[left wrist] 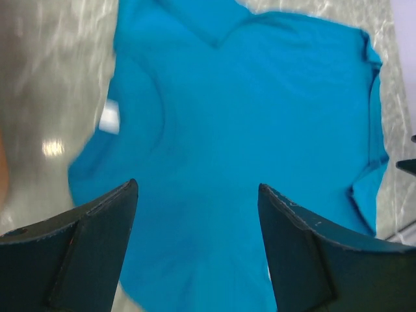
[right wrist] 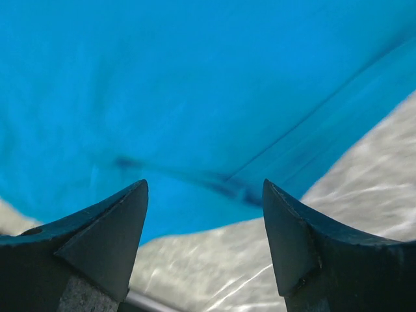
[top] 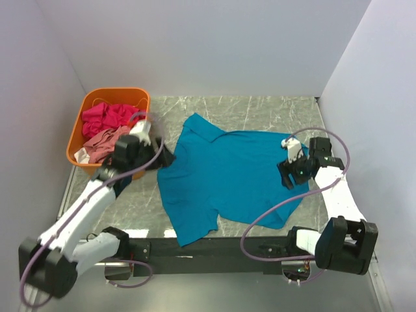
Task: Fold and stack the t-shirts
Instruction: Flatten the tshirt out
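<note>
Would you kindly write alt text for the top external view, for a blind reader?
A teal t-shirt lies spread on the marble table between the left tool and right tool. Pink shirts sit in an orange basket at left.

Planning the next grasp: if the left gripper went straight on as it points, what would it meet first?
Probably the teal shirt, spread flat right ahead of the open left gripper; how far off is unclear.

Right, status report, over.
Left, right jaws open, empty. Teal-blue cotton t-shirt spread on marbled table, unfolded. Magenta-pink shirt and salmon-pink shirt in orange plastic basket. Nothing blocking.
</note>
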